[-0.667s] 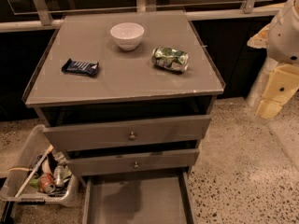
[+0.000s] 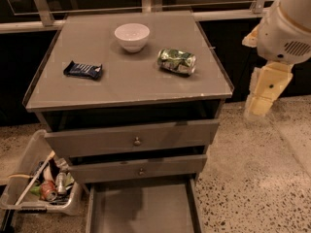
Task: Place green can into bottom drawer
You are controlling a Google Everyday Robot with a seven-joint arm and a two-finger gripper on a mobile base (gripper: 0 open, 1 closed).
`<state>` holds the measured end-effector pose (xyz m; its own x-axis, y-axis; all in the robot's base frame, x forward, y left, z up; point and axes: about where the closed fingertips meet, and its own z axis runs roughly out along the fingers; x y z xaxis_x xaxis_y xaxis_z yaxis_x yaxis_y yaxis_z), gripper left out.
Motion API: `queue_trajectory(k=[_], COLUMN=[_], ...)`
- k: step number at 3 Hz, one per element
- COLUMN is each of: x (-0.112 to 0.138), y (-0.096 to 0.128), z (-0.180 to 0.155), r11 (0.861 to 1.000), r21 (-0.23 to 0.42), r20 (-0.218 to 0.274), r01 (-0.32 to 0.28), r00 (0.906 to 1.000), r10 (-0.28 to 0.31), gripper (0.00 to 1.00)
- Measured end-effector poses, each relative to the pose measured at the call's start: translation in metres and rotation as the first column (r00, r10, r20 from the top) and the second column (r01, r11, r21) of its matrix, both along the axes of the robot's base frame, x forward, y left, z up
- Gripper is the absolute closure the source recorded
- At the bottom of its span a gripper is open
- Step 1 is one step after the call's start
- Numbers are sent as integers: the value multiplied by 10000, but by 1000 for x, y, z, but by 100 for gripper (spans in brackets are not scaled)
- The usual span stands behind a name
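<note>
The green can lies on its side, dented, on the right part of the grey cabinet top, right of the white bowl. The bottom drawer is pulled out at the foot of the cabinet and shows a bare grey floor. My gripper hangs off the white arm at the right edge of the view. It is beside the cabinet's right side, higher than the can and well apart from it, and holds nothing that I can see.
A dark blue snack wrapper lies on the left of the top. Two drawers with round knobs are partly pulled out above the bottom drawer. A clear bin with cans and litter stands on the speckled floor at the lower left.
The arm and gripper have moved left, closer to the cabinet's right side. The can, bowl, wrapper and drawers have not moved.
</note>
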<state>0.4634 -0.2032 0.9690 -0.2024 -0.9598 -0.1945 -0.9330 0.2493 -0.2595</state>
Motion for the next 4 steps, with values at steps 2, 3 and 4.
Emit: queue_trajectory(k=[2,3,4], x=[93,93,92], y=[23,23,30], z=[-16,-16,-17], r11=[9917,9917,9910], r21=[1218,1218,1194], r20=[916,916,992], r01=[-401,-402,-611], r00=[9954,9954,9938], r10=[290,291,493], gripper=[0,0,0])
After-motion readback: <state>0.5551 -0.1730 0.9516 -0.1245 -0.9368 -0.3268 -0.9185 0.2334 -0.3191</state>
